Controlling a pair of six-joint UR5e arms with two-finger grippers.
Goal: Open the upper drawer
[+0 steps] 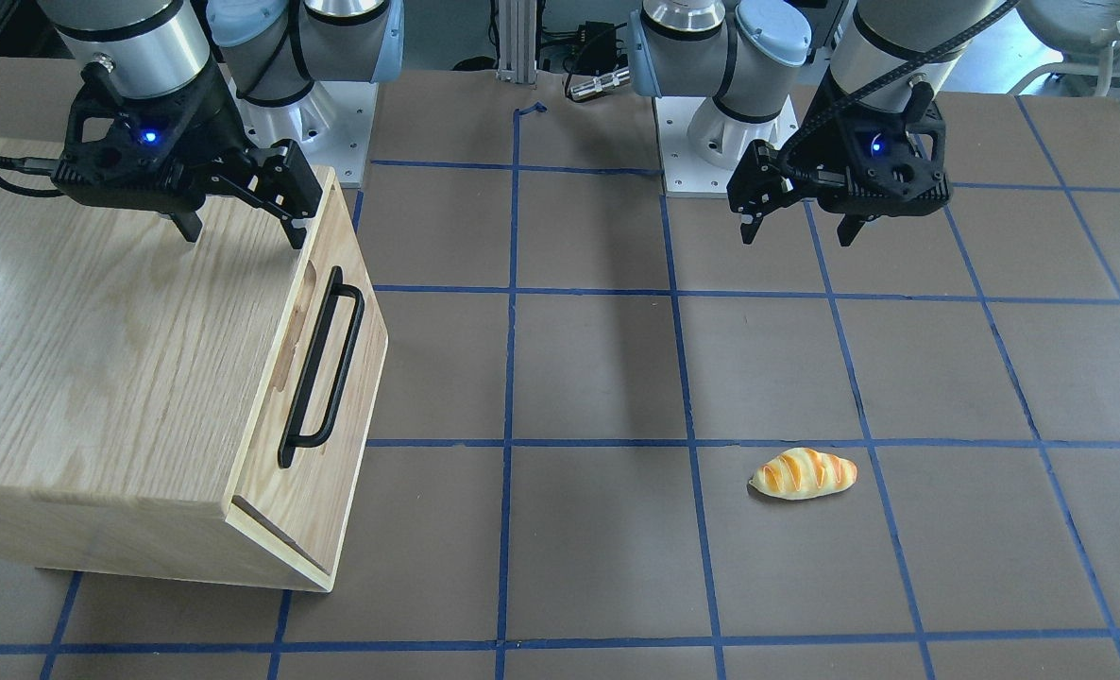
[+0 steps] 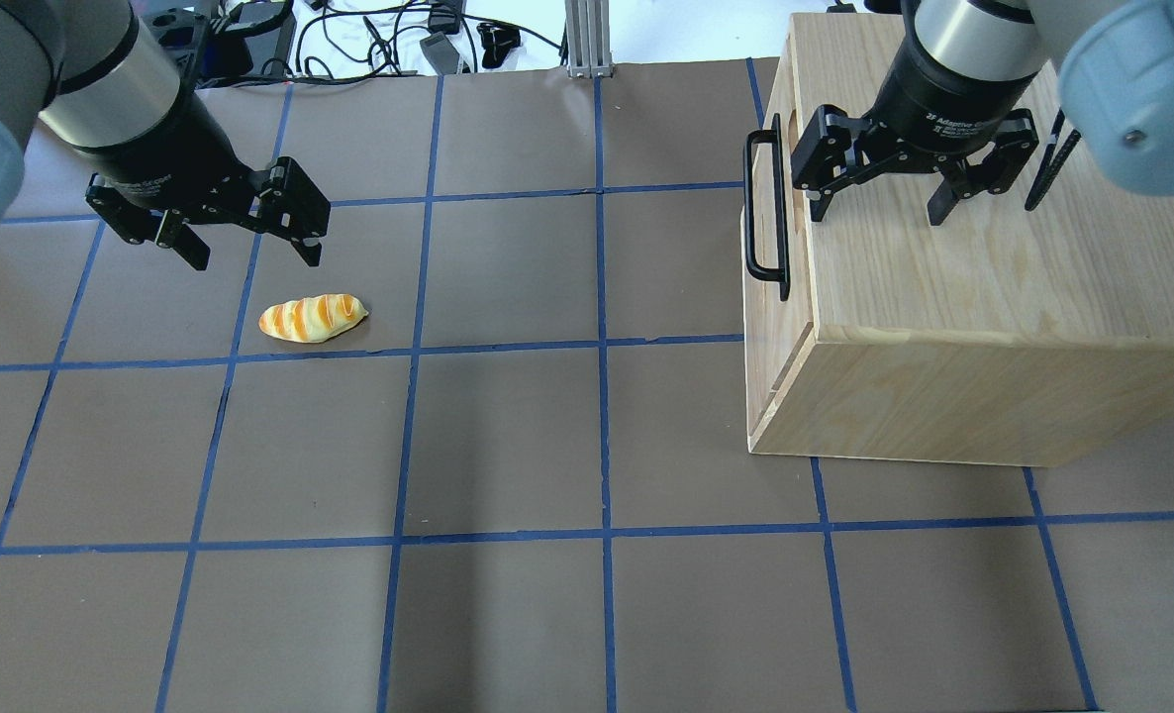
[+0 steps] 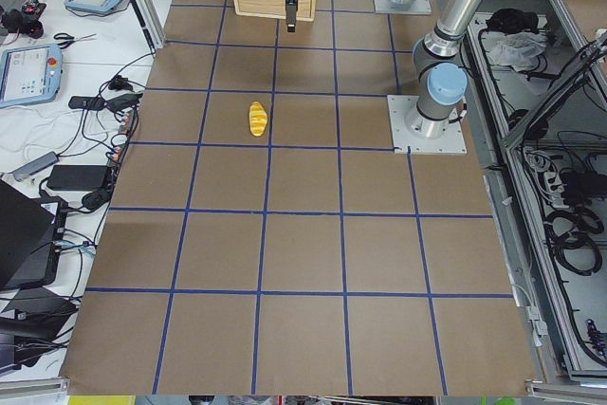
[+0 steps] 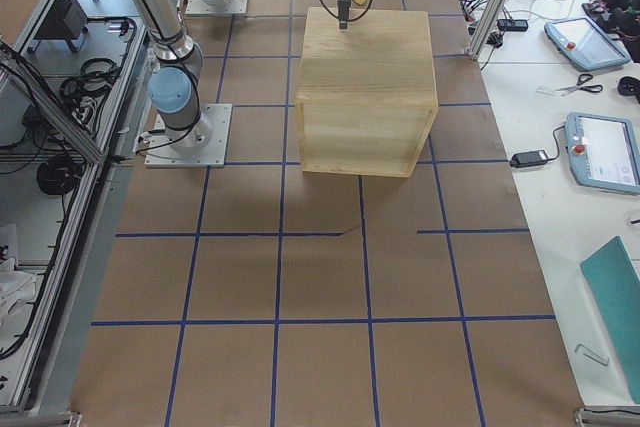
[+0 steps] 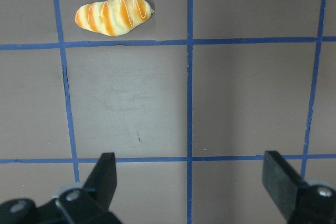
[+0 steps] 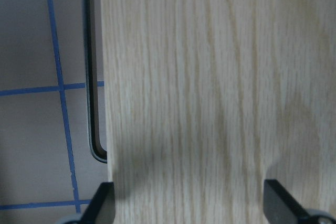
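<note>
Front view: box [image 1: 97,378] nearest the lens, lower left. Its drawer [image 1: 326,364] faces frame-right and looks shut, with the black handle [image 1: 342,368] running along the front. Over the box top, by the front edge, hangs the right claw [image 1: 242,231], fingers spread, empty. Upper right, the left claw [image 1: 796,231] is also spread and empty, above the table [image 1: 598,378]. Lower right lies bread [image 1: 803,472], well apart from the box.

Overhead: box upper right, handle on its left face. The right claw sits above the top, just inside that edge.

Right wrist: wood grain fills the frame, handle at upper left.

Judgement: stiff wood, likely light, should slide on a pull. Bar rigid and smooth. Grip the bar mid-length, fingers straddling it. Pull straight, or the box may drag.
</note>
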